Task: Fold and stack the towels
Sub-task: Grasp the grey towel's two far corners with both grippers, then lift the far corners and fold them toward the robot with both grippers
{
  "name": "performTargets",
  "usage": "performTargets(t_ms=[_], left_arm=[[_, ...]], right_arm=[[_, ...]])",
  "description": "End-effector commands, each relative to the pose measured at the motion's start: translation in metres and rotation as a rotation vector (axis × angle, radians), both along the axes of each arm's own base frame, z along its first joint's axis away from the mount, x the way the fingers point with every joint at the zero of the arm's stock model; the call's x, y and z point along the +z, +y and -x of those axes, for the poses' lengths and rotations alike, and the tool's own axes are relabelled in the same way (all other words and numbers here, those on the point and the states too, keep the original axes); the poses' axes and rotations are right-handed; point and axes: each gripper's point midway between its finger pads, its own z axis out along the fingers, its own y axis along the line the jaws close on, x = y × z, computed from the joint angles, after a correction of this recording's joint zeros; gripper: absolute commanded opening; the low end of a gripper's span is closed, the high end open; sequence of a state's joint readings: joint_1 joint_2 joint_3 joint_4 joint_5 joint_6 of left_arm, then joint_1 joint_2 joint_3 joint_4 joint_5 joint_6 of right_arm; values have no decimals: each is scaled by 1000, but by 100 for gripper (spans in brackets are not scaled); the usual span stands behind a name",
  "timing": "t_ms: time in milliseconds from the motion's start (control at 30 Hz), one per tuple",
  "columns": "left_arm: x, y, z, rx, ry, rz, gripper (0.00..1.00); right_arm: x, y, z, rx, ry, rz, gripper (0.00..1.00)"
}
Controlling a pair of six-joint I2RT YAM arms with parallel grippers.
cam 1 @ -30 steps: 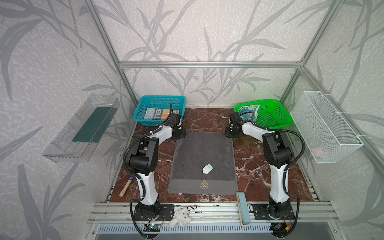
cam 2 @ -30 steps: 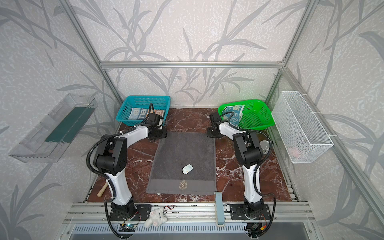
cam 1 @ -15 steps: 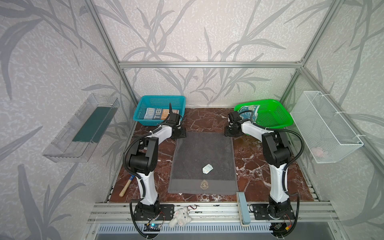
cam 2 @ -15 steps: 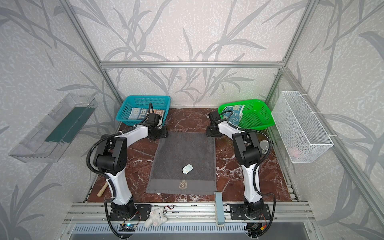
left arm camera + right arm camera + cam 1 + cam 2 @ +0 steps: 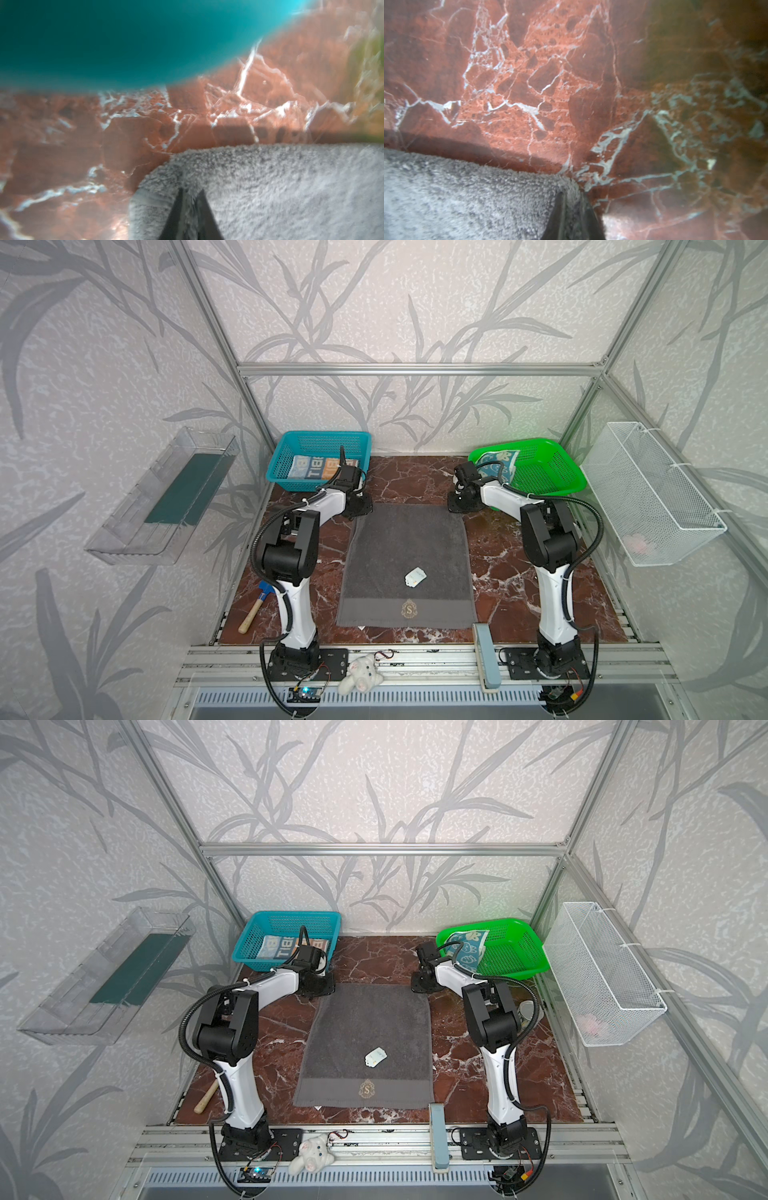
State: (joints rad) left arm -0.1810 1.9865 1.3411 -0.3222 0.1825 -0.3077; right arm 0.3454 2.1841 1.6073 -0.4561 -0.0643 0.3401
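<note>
Grey towel is spread flat, unfolded. Its far corners are pinched by left gripper and right gripper. Lettered towel is seen in blue basket, bunny towel in green basket. Nothing is stacked.

Grey towel on marble tabletop

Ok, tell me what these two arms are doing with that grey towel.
The dark grey towel lies spread flat on the marble table. The left gripper is shut on its far left corner and the right gripper on its far right corner, so a fold looks about to start. The lettered towel sits in the blue basket, the bunny towel in the green basket.
</note>
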Motion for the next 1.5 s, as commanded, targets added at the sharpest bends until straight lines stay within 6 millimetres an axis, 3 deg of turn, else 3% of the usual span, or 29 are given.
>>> performTargets(t_ms=[0,200,533,733,1100,1233,1267,1467], left_arm=[[0,1,6,-1,30,7,0],[16,0,4,-5,-1,17,0],[83,-17,-37,-93,-203,54,0],[105,-21,-45,-168,-271,34,0],[127,-21,-3,-314,-427,-18,0],[136,-27,20,-368,-506,8,0],[141,-28,26,-384,-529,9,0],[135,-23,66,-463,-563,-39,0]], right_arm=[[9,2,-4,25,-14,-9,6],[31,1,-6,69,-68,-3,0],[94,-5,-33,204,-230,-28,0],[121,-4,-34,308,-306,-10,0],[135,2,26,498,-408,-62,0],[132,4,55,561,-405,-97,0],[140,3,63,566,-425,-105,0],[138,0,105,607,-450,-138,0]])
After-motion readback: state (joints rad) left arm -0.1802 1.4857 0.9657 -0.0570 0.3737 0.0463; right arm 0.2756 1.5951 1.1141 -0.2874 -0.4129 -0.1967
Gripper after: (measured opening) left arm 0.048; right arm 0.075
